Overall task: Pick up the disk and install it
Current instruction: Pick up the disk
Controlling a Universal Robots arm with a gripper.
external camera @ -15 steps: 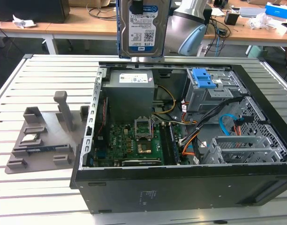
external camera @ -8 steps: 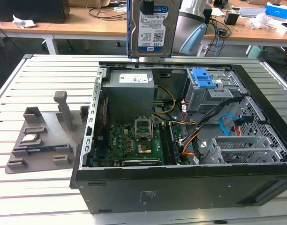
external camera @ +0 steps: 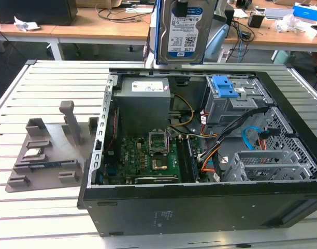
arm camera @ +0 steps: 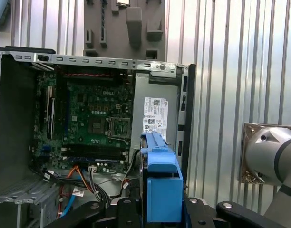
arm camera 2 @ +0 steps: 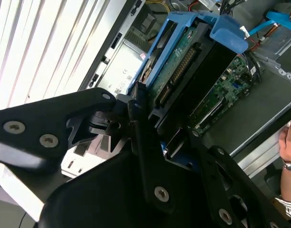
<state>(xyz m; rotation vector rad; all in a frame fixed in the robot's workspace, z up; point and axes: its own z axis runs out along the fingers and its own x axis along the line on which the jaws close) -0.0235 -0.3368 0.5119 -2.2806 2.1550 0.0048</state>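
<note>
The disk [external camera: 183,31], a silver hard drive with a white-and-blue label in a bright blue bracket, hangs upright in the air above the far wall of the open computer case [external camera: 200,212]. My gripper [external camera: 182,6] is shut on its upper end. In the second wrist view the black fingers [arm camera 2: 136,114] clamp the disk [arm camera 2: 183,61] from both sides, with its green circuit board facing out. In the first wrist view the blue bracket of the disk [arm camera: 160,190] shows edge-on above the case interior. The grey drive cage with a blue latch [external camera: 226,88] sits below it, towards the exterior view's right.
Inside the case lie the green motherboard [external camera: 148,161], the power supply [external camera: 143,98] and loose cables [external camera: 251,137]. A grey fixture tray [external camera: 44,155] holding a small chip [external camera: 33,153] lies on the slatted table at the exterior view's left. A person's hand [arm camera 2: 290,142] is beside the case.
</note>
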